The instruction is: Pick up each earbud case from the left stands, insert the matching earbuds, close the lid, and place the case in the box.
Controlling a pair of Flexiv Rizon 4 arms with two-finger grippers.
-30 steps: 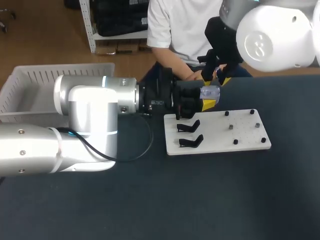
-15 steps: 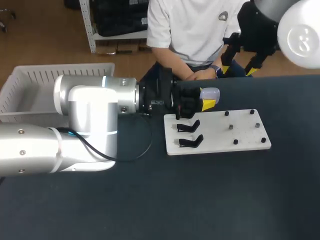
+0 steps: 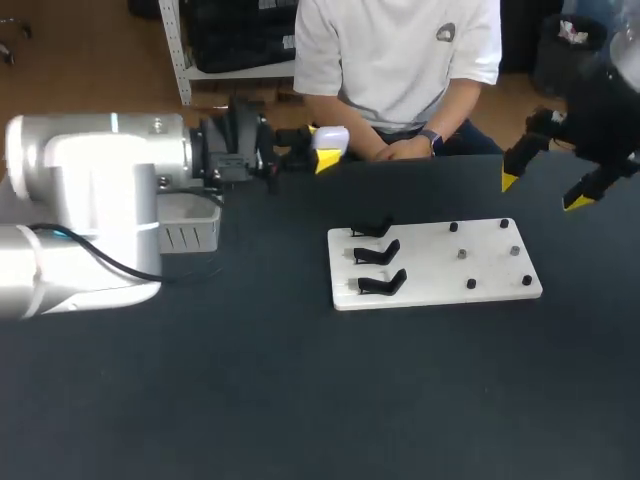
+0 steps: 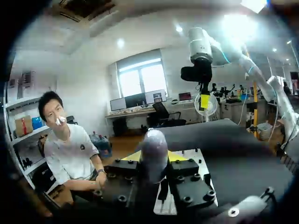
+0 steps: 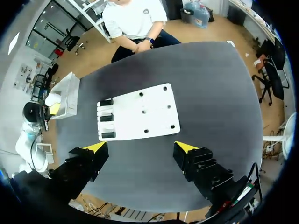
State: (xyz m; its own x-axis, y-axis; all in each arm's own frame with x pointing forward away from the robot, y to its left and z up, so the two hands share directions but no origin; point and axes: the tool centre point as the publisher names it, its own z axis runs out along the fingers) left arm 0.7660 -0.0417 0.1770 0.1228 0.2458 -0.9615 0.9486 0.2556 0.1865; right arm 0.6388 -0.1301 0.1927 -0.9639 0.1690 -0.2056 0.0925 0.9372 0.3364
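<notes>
My left pincer (image 3: pixel 318 158) is clamped on the earbud case (image 3: pixel 331 138). The yellow tips sit on either side of the case's pale, rounded shell. The left arm (image 3: pixel 90 215) holds it level, up off the table (image 3: pixel 300 400), near the far edge and well apart from the white board (image 3: pixel 435 262). In the left wrist view the earbud case (image 4: pixel 154 145) stands upright between the fingers of the pincer (image 4: pixel 154 157), and the yellow tips peek out behind it. I cannot make out a lid seam from here. Any print on the case is too small for me to read.

The white slatted box (image 3: pixel 190 232) sits at the far left of the table, partly hidden under my left arm's wrist. From the right wrist view the box (image 5: pixel 69 95) lies beside the left end of the board (image 5: pixel 140 112).

Three black stands (image 3: pixel 378 254) line the board's left end, one behind the other, none of them carrying a case. Small dark pegs (image 3: pixel 471 284) dot its right half.

My right pincer (image 3: pixel 545 190) hangs high over the table's far right, fingers spread wide with nothing between them. Its own camera looks straight down past the parted yellow tips (image 5: pixel 96 147) at the board ahead.
</notes>
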